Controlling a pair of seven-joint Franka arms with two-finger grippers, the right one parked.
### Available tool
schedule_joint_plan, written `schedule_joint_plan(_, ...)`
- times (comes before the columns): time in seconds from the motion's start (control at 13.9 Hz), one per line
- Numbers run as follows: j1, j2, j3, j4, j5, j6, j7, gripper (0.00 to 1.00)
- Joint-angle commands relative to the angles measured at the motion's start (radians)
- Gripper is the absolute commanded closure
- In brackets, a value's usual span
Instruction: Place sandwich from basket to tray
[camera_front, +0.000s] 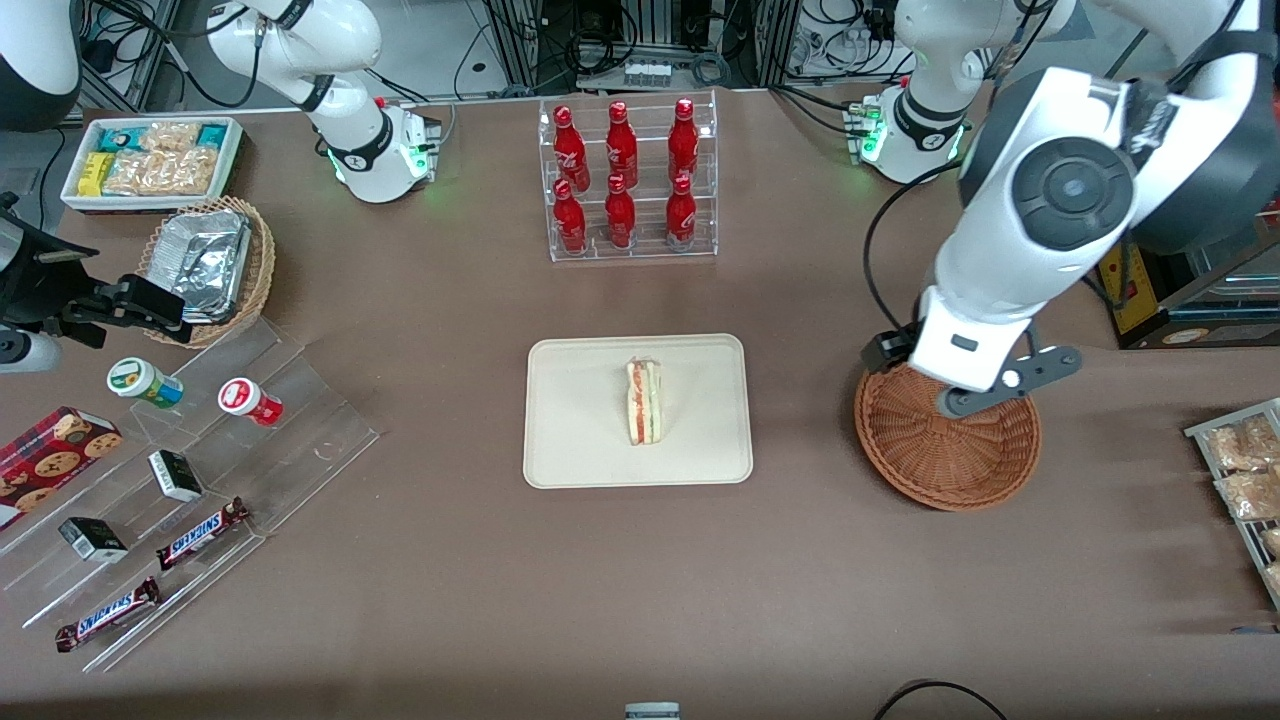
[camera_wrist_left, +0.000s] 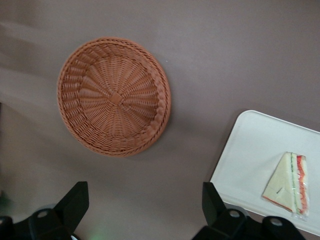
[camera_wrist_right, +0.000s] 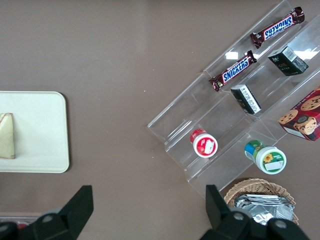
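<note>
The sandwich (camera_front: 643, 402) (camera_wrist_left: 290, 182) (camera_wrist_right: 6, 135), a white wedge with red and green layers, lies on the cream tray (camera_front: 580, 440) (camera_wrist_left: 250, 150) (camera_wrist_right: 40, 130) at the table's middle. The reddish-brown basket (camera_front: 950, 450) (camera_wrist_left: 114, 97) sits beside the tray toward the working arm's end, with nothing in it. My gripper (camera_wrist_left: 145, 200) is open and holds nothing. It hangs high over bare table between basket and tray. In the front view the arm's wrist (camera_front: 970, 350) covers the basket's rim farthest from the camera.
A clear rack of red bottles (camera_front: 628, 180) stands farther from the camera than the tray. Toward the parked arm's end are a stepped acrylic shelf (camera_front: 300, 420) with snacks, a tan basket of foil containers (camera_front: 205, 265) and a white bin (camera_front: 150, 160). A wire rack (camera_front: 1240, 480) is near the basket.
</note>
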Motion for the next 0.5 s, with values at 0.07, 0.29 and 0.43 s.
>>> schedule_joint_plan(0.07,0.105,-0.158,0.081,-0.093,-0.108,-0.027,0.296,0.0)
schedule_joint_plan(0.29,0.01,-0.259,0.347,-0.151,-0.227,-0.036,0.572,0.0)
schedule_joint_plan(0.43,-0.053,-0.319,0.467,-0.213,-0.23,-0.039,0.723,0.0)
